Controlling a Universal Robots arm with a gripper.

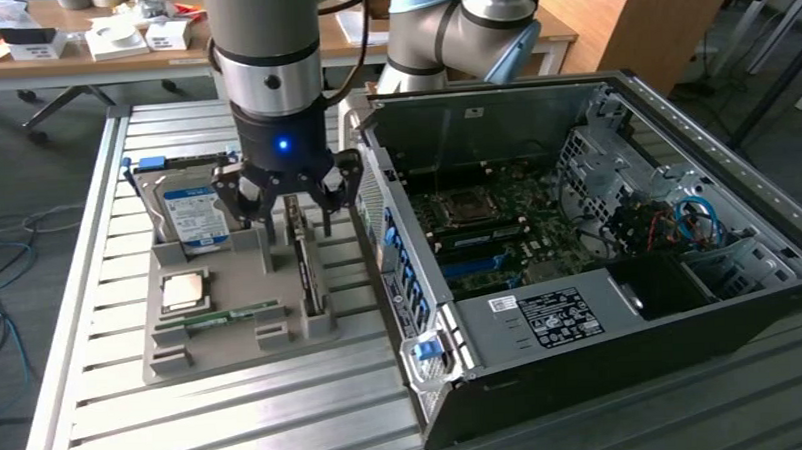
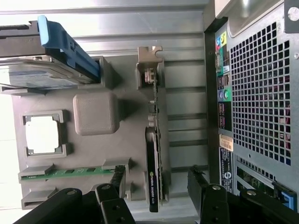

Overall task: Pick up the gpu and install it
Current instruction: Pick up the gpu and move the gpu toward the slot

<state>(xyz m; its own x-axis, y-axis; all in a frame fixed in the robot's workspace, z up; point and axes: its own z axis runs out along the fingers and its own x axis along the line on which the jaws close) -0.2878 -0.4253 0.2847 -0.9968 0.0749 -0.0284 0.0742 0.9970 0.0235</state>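
The gpu [image 1: 306,273] stands on its edge in a slot of the grey holder tray [image 1: 245,348], a dark card with a pale bracket at its far end. My gripper [image 1: 292,221] hangs open just above it, one finger on each side of the card's far half. In the wrist view the gpu [image 2: 154,158] runs between my two black fingers [image 2: 112,189], which are apart from it, and the gripper [image 2: 156,186] holds nothing. The holder tray [image 2: 93,112] lies under the card.
On the tray also sit a hard drive [image 1: 194,214] with a blue-white label, a processor chip [image 1: 187,289] and a memory stick [image 1: 224,316]. The open computer case [image 1: 575,229] lies close on the exterior view's right, its motherboard [image 1: 488,227] exposed. All rests on a slatted metal table [image 1: 248,420].
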